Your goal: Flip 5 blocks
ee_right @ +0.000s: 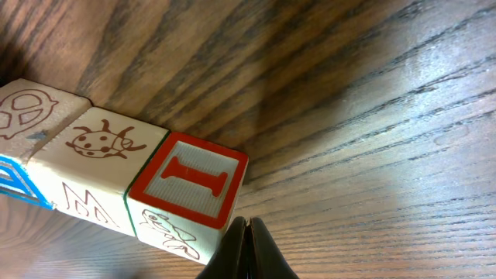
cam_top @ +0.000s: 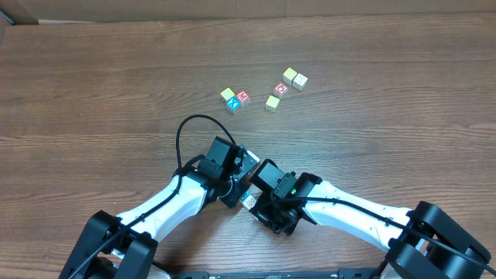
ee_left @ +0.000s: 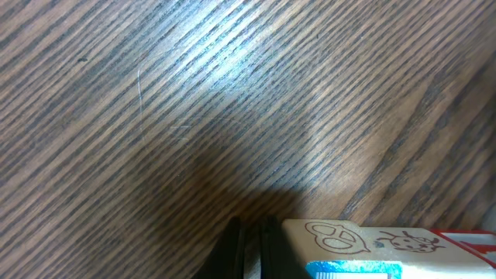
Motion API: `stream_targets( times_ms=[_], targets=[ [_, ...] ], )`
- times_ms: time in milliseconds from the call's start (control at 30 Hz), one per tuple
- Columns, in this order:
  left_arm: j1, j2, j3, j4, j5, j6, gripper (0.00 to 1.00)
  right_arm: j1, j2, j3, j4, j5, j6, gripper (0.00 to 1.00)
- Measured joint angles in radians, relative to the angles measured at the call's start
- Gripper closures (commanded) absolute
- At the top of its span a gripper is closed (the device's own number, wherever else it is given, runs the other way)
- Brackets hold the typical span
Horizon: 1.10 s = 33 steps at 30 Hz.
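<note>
— Worrying about the right jaws, are you? They are sitting pressed shut and holding nothing, with the tips hanging just beside the red I block (ee_right: 190, 182).
— I am. That block is touching the ladybug block (ee_right: 97, 143), which is touching the pretzel block (ee_right: 23, 108). The 3 are lying in 1 tight row close to the near edge of the worktop (cam_top: 93, 93), under both wrists.
— So a nudge from shut tips is risking a slide and not a flip?
— Exactly. The whole row is probably going along with the push, or the neighbour is tipping too, and the count of 5 is getting muddled.
— And the left jaws?
— Also shut and empty, hovering just beside the pretzel end. Both arms are crowding the same spot, so 1 wrist is risking a knock against the other, or against the row.
— Is opening to grip looking awkward as well?
— I am judging so: the ladybug side is leaving no gap for a finger.
— Where are the others lying?
— A trio of blocks (cam_top: 242, 97) is sitting toward the middle of the worktop, and 4 more blocks (cam_top: 281, 89) are lying near it, closer to the far edge, all well apart from the arms. Being looser, they are looking like the safer start.
</note>
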Motion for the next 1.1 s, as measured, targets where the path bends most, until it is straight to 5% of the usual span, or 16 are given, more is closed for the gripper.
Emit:
stream_targets(
  times_ms=[1100],
  targets=[
    [0.0,0.005,0.0,0.019,-0.003,0.021,0.96,0.028,0.0,0.0,0.011,0.001,0.048,0.96]
  ],
)
